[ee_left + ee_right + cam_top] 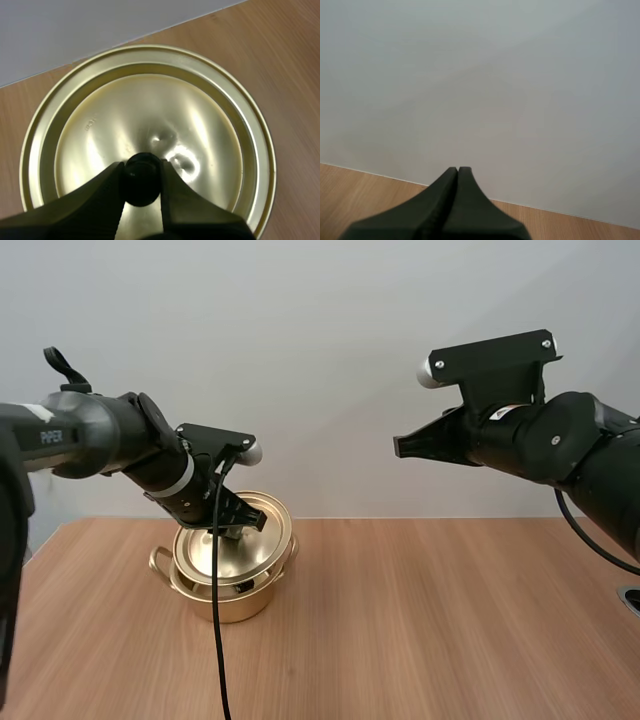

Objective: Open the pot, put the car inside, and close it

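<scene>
Resting on the left part of a wooden table [420,620], a golden pot [225,602] is shown with its lid [212,558] tipped at an angle above it, the lower edge seemingly just at the pot's rim and the far edge raised. The lid's black knob [142,186] is pinched between the two fingers of the left gripper [142,175], which is clamped firmly on it; the grip is taken there because the knob is the lid's one handhold for lifting. From the tilt it is judged that the lid is either coming off or going back on, though which cannot be told, and the pot's inside is mostly hidden by the lid. The right gripper [400,447] is held high, well apart from the pot, its fingers pressed together on nothing, probably parked clear so the left arm is given room
</scene>
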Tool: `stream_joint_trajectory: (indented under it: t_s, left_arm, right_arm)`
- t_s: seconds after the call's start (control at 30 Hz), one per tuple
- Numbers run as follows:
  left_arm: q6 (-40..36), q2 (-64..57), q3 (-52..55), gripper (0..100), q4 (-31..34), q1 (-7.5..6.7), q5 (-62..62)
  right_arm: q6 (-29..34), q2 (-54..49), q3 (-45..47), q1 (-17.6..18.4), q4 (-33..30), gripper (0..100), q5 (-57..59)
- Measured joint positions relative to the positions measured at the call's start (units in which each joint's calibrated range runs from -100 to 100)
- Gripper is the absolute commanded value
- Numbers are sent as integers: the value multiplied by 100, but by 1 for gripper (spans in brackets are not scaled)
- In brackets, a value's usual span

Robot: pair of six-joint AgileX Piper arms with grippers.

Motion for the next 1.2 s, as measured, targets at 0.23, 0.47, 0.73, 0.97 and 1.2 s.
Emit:
stream_joint_trajectory:
  t_s: [0.23, 0.47, 0.73, 0.97, 1.2]
  left_arm:
    - [-9, 216, 0, 0, 241, 0, -125]
    - [-104, 459, 0, 0, 477, 0, -153]
    - [-104, 614, 0, 0, 520, 0, -405]
    - [-120, 785, 0, 1, 520, 0, -491]
    - [-120, 785, 0, 62, 510, 0, -531]
  right_arm:
    - [0, 0, 0, 0, -29, 0, 16]
    - [0, 0, 0, 0, -57, 0, 16]
    - [0, 0, 0, 0, -57, 0, 34]
    - [0, 0, 0, 0, -57, 0, 34]
    - [0, 0, 0, 0, -70, 0, 34]
